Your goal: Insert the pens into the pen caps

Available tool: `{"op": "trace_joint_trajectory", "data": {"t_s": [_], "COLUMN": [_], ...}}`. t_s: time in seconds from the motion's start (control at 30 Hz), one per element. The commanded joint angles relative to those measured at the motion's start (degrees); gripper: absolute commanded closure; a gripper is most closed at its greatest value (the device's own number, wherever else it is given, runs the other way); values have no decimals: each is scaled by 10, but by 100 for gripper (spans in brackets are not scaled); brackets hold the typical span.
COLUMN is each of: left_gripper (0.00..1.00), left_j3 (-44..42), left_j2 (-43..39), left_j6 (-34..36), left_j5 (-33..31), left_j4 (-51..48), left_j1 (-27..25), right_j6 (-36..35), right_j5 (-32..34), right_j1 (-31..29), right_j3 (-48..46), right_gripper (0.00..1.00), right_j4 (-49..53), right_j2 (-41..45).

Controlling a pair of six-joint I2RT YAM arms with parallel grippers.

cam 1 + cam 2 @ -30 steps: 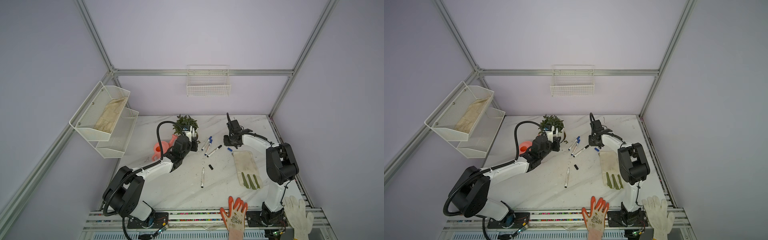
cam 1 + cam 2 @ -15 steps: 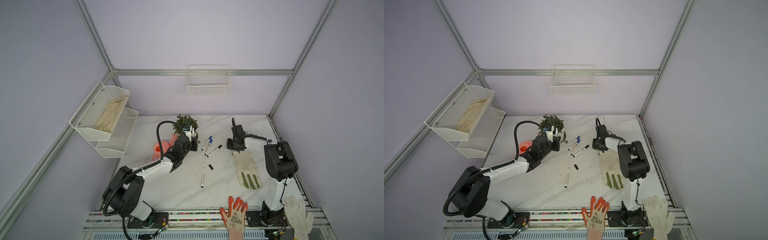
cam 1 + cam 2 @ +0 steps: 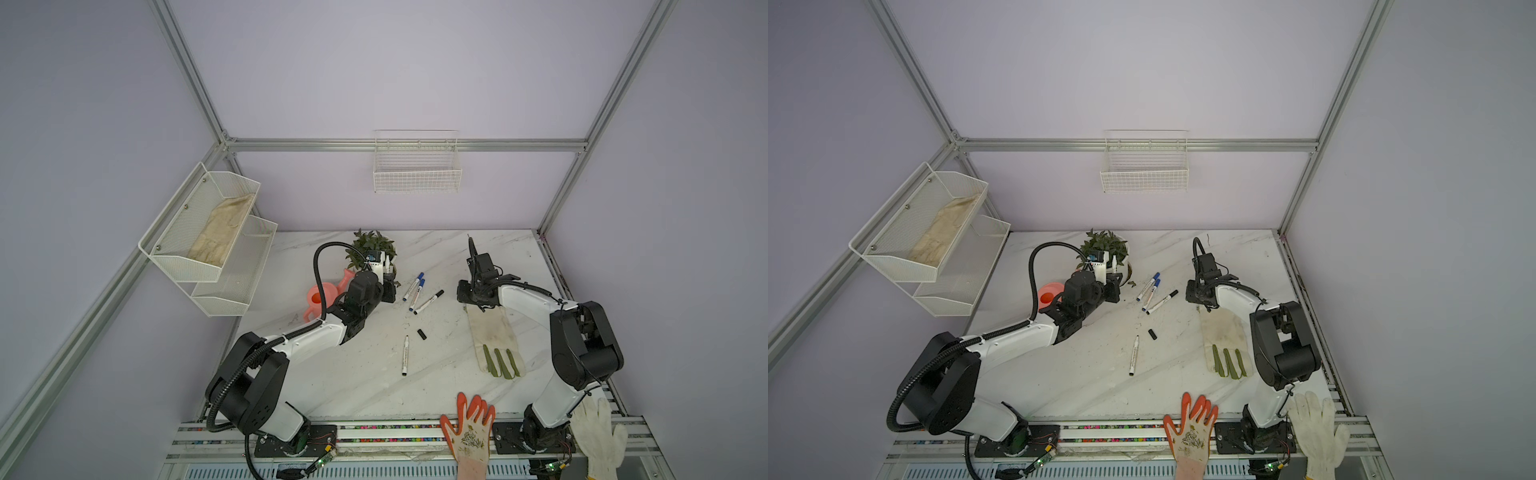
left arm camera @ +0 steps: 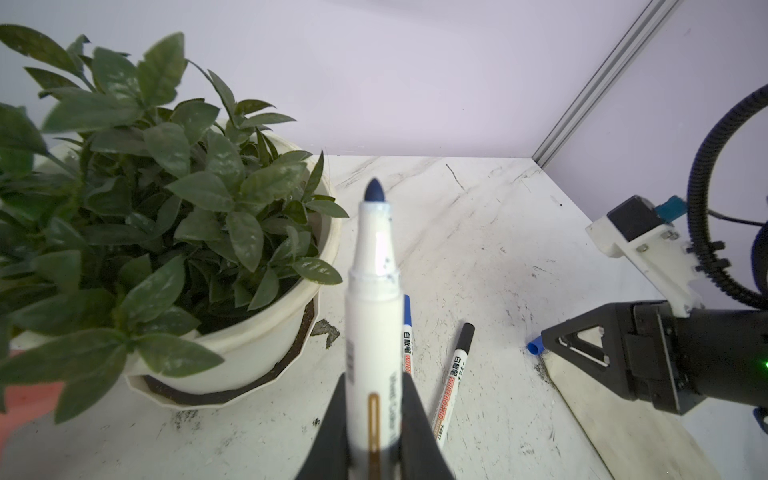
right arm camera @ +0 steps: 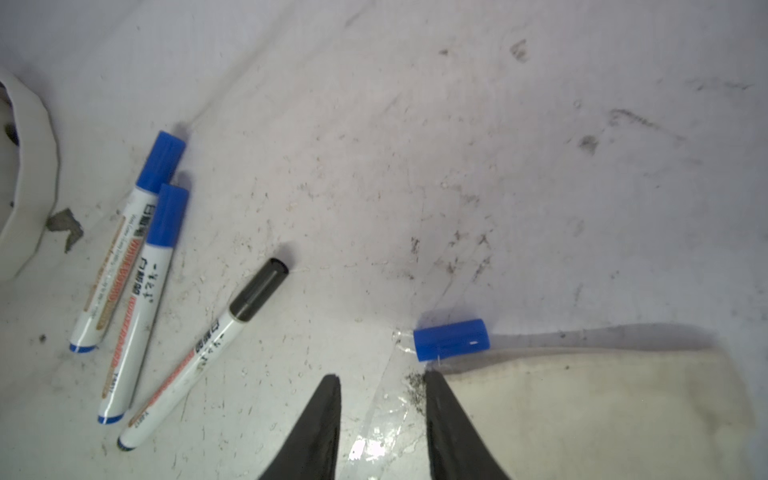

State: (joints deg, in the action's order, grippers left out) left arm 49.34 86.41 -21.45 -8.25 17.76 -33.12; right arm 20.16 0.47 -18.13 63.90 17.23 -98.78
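The word WHITEBOARD is printed in red capitals along the black-capped white plastic marker pen (image 5: 199,357), beside black Chinese characters (a short code near its end is too small to be read surely). The same print is carried by the two blue-capped white marker pens (image 5: 139,291), which lie side by side just beside it on the scuffed white marble-patterned counter (image 5: 457,166).

The left claw (image 4: 372,388) is closed narrowly on the barrel of an uncapped white marker pen (image 4: 372,299). Its print is blurred, and its dark-blue felt tip is pointed away from the claw, beside a leafy green plant in a cream pot (image 4: 257,345).

The right claw (image 5: 381,377) is held partly parted low over the counter, with nothing between its black fingers (image 5: 320,419). A short blue plastic cap (image 5: 452,338) is seen on its side just beyond one fingertip, apart from it, at the edge of a flat cream cloth glove (image 5: 582,407).

In a top view, another capless white pen (image 3: 405,355) and a small black cap (image 3: 422,334) are found near each other in mid-counter, well apart from both claws.
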Motion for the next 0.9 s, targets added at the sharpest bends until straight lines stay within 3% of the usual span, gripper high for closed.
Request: {"op": "trace_joint_trajectory", "data": {"t_s": [0.0,0.2,0.57,0.87], "left_gripper": [100,100,100,100], "left_j3": [-7,-14,-39,-52], "left_j2": [-4,-10,-28,-38], "left_j6": [3,5,12,22], "left_j5": [1,-5,-23,-30], "left_j4": [32,35,52,56], "left_j1": [3,4,4,4], "right_j6": [49,114,189,204], "right_j5": [34,35,17,7], "right_j1": [16,25,26,26], "right_j3": [23,63,66,78], "right_gripper": [57,47,47,50], "right_j4": [35,72,96,82], "right_j2": [-6,-53,-84,-119]}}
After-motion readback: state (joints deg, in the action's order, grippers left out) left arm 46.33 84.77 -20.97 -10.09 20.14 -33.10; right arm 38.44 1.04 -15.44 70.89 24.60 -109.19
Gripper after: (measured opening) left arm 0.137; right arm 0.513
